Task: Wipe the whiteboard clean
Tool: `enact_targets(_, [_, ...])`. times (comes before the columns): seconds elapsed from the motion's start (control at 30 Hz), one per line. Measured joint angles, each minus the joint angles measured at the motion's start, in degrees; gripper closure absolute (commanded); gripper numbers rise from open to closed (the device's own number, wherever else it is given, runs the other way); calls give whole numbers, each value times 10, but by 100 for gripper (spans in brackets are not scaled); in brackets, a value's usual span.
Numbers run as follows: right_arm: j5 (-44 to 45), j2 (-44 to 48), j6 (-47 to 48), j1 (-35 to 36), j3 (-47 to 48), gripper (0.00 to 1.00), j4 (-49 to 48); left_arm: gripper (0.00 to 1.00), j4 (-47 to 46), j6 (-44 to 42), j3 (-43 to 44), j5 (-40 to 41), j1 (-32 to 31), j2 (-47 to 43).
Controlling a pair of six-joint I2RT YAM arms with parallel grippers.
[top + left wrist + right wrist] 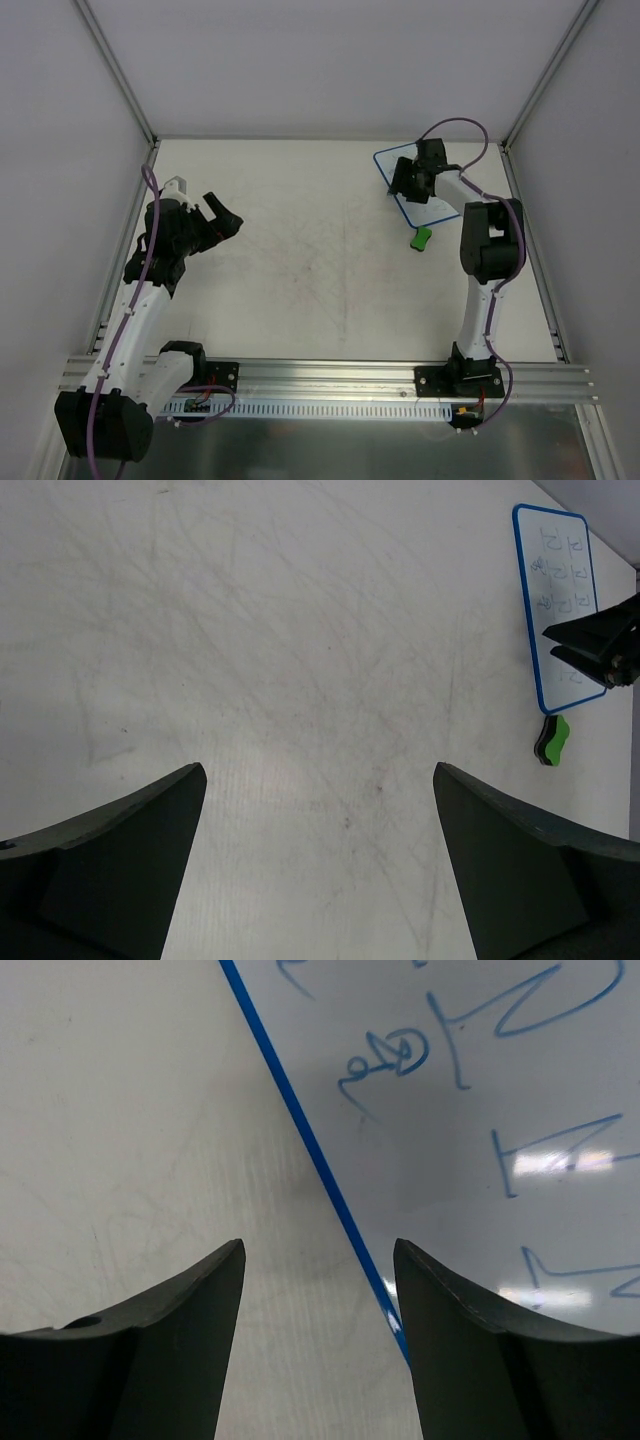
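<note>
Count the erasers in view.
1. The eraser lies on the table by the whiteboard's near corner, on the right. The right arm covers part of the whiteboard, so another may be hidden.

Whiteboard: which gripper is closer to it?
Right. The right gripper hangs over the edge of the whiteboard, its rim between the fingers; the left gripper sits far off across the table, near its left side.
</note>
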State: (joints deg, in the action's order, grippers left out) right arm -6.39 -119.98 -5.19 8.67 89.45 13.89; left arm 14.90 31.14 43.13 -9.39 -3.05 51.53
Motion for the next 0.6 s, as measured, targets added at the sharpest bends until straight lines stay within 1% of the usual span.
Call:
enact_targets(0.17, [-6,-4,-42,26,-21,39,3,1,0,0,5,-11,0,9])
enact_targets(0.33, [-16,-7,-72,58,-30,39,1,1,0,0,7,-24,0,11])
enact_targets(0.6, [-9,5,-61,126,-51,40,-6,1,0,0,7,-41,0,2])
